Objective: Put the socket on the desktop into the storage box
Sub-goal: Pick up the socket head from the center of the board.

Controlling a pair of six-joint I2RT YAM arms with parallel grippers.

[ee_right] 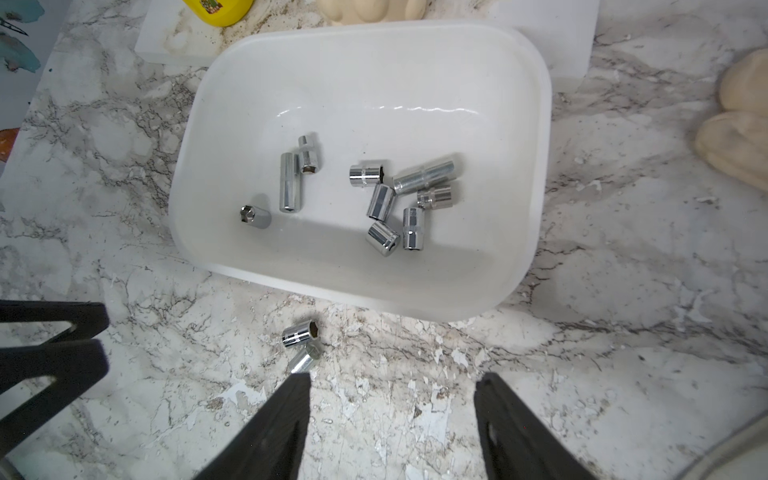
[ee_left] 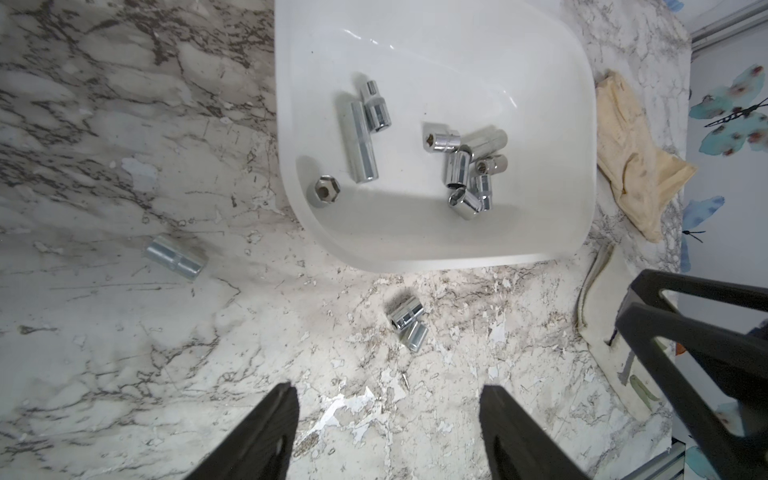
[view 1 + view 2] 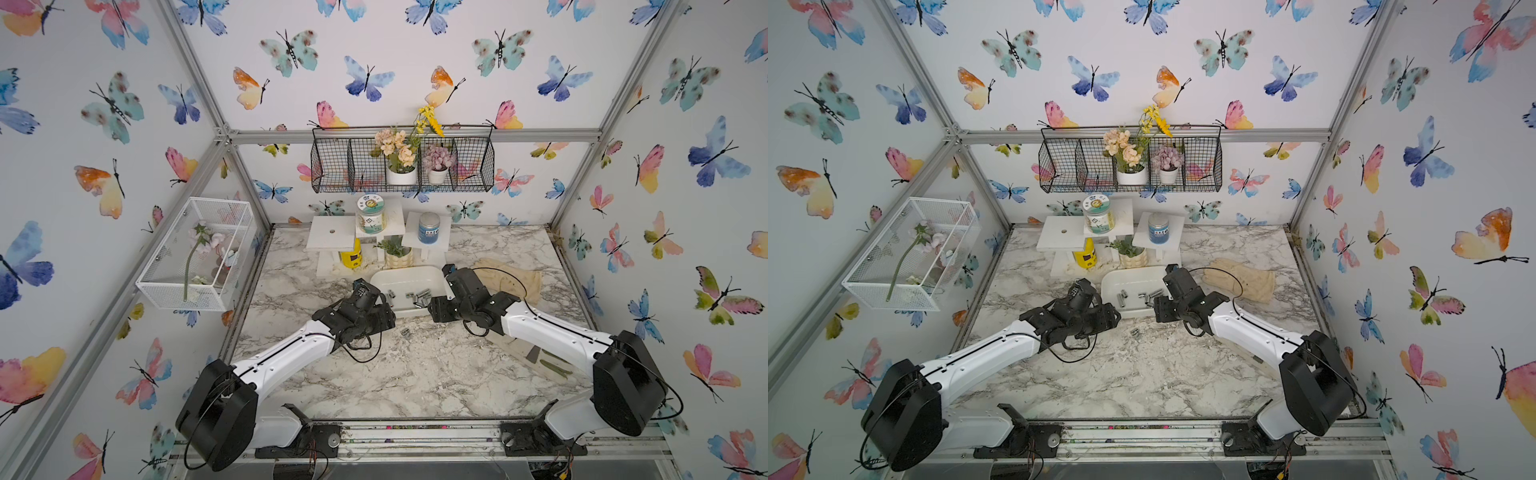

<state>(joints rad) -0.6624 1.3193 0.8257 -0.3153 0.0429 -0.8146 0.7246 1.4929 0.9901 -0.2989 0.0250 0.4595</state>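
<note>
Just near of the shallow glossy white storage box | two small chrome sockets lie touching on the white marble-veined desktop, third socket further left | black left gripper and right gripper: fingers spread apart, both empty lol

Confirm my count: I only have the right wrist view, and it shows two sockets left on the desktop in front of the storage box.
Observer: Three, not two. The left wrist view shows another socket lying alone on the desktop, apart from the storage box.
Operator: Check that the left gripper is free to fetch it.
Observer: It is. The left gripper is open with nothing between its fingers.
</note>
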